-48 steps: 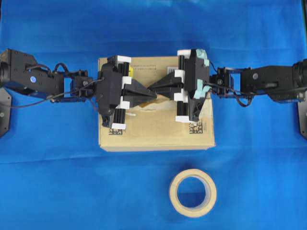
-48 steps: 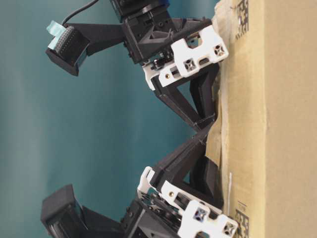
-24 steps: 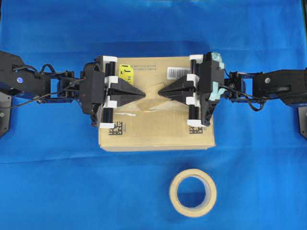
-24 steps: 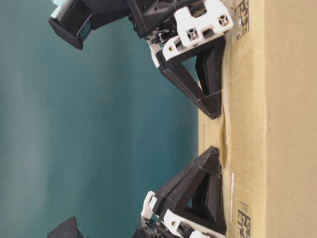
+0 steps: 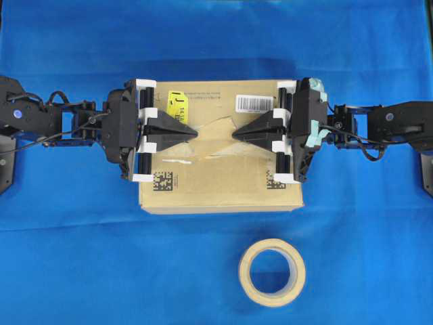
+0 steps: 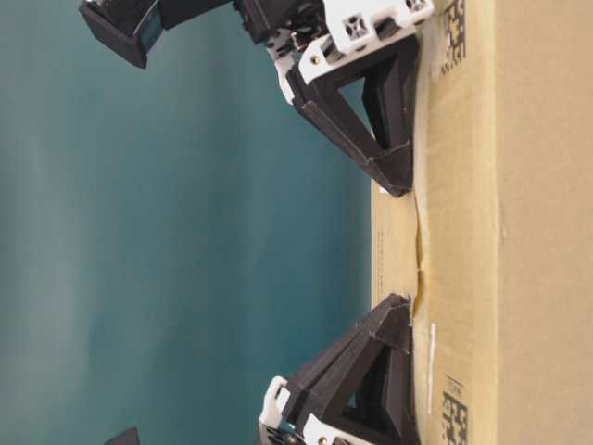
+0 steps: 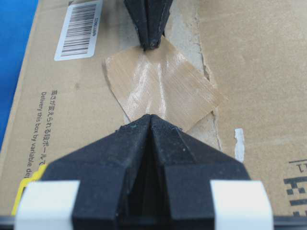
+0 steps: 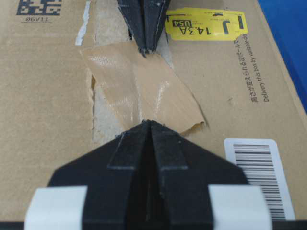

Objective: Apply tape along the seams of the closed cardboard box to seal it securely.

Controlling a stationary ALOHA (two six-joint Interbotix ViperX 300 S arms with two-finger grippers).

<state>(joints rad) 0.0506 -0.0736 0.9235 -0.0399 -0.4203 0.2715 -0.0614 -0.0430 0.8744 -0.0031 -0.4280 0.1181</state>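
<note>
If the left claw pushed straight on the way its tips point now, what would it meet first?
Probably the box top. The shut left claw points down into the brown cardboard box top, at the tan tape piece it presses, slanting toward the opposing tips. Nothing else shows between them.

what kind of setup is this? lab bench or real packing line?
Most likely a lab tabletop rig, not a packing line: a blue cloth covers the work surface, two fixed arms face one lone cardboard box, and a single tape roll lies nearby. No conveyor or other parcels in view.
</note>
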